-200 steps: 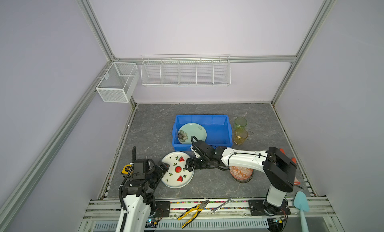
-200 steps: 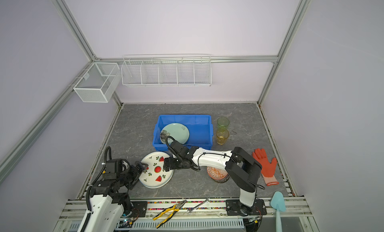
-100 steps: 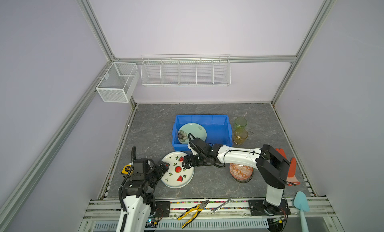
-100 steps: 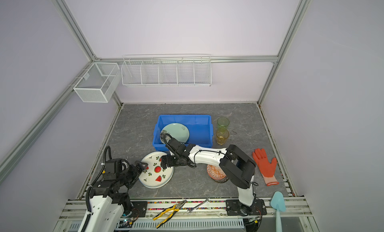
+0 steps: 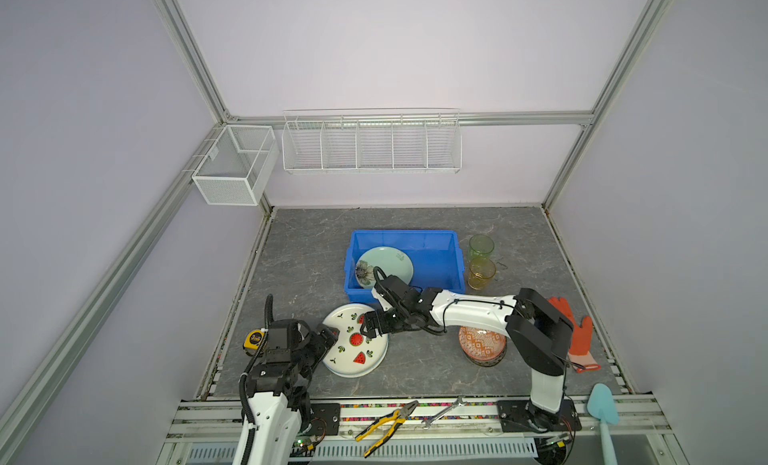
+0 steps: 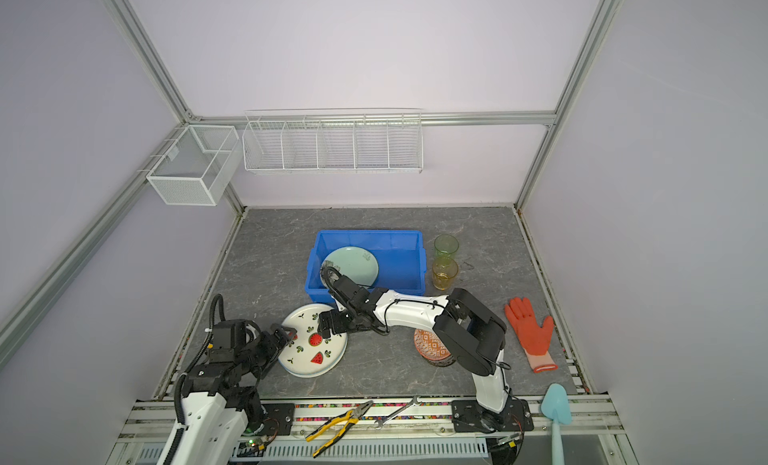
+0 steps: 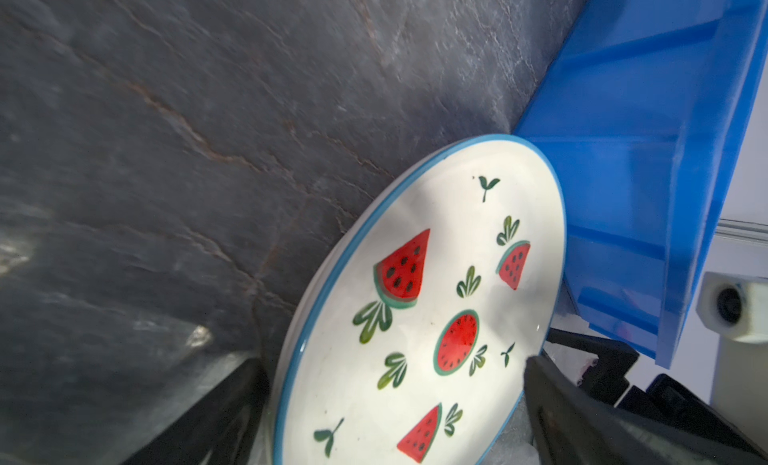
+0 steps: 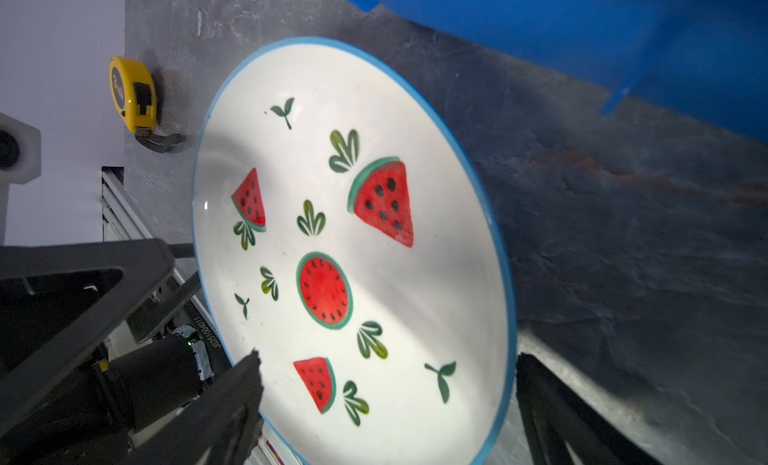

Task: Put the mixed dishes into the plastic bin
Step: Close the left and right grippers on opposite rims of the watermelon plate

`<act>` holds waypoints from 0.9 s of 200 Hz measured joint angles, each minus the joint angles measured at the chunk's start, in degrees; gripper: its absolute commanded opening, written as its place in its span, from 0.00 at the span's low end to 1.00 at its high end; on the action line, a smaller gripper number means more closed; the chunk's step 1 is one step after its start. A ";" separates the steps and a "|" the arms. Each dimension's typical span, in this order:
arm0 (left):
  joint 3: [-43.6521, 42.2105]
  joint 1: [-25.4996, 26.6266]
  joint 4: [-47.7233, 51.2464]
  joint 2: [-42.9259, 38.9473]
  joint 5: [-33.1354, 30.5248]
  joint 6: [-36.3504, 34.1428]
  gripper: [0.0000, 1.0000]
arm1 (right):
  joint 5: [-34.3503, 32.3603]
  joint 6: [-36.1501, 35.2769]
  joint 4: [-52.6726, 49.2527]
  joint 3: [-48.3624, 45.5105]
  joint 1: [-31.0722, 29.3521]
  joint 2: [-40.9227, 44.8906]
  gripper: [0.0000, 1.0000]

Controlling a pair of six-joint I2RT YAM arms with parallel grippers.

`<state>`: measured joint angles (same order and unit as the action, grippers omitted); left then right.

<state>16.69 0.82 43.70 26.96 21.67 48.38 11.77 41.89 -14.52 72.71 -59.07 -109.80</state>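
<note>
The white watermelon plate [image 5: 356,350] [image 6: 312,350] lies flat on the grey floor, just in front of the blue plastic bin [image 5: 405,234] [image 6: 370,233]. My left gripper [image 5: 328,333] [image 7: 392,361] is open at the plate's left rim. My right gripper [image 5: 369,323] [image 8: 388,357] is open over its far right rim. Each wrist view shows the plate [image 7: 415,317] [image 8: 353,234] between spread fingers. A pale green flower plate [image 5: 388,261] lies in the bin. Green glass [image 5: 481,246] and amber glass [image 5: 482,272] stand right of the bin. An orange patterned bowl [image 5: 482,344] sits under my right arm.
A yellow tape measure [image 5: 254,339] [image 8: 131,95] lies left of my left gripper. Pliers [image 5: 386,425] and a wrench [image 5: 444,411] rest on the front rail. An orange glove [image 5: 575,338] and a pale blue brush [image 5: 602,409] lie at the right. White wire baskets [image 5: 372,142] hang on the back wall.
My right gripper has slid slightly left over the plate's rim. The plate and my left gripper have stayed in place.
</note>
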 measured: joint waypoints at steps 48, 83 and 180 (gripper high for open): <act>0.00 0.33 -0.22 0.00 -0.37 0.24 0.96 | -0.22 -0.63 -0.17 0.24 0.00 0.00 0.97; 0.00 0.44 -0.26 -0.02 -0.44 0.44 0.96 | -0.02 -1.07 0.17 0.48 0.00 0.00 0.99; -0.15 0.59 -0.33 -1.14 -0.44 1.05 0.95 | 0.96 -1.25 0.63 0.70 -0.28 -0.20 1.00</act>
<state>16.53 1.41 43.38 25.82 21.23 49.43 12.73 40.64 -13.89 73.41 -59.35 -110.00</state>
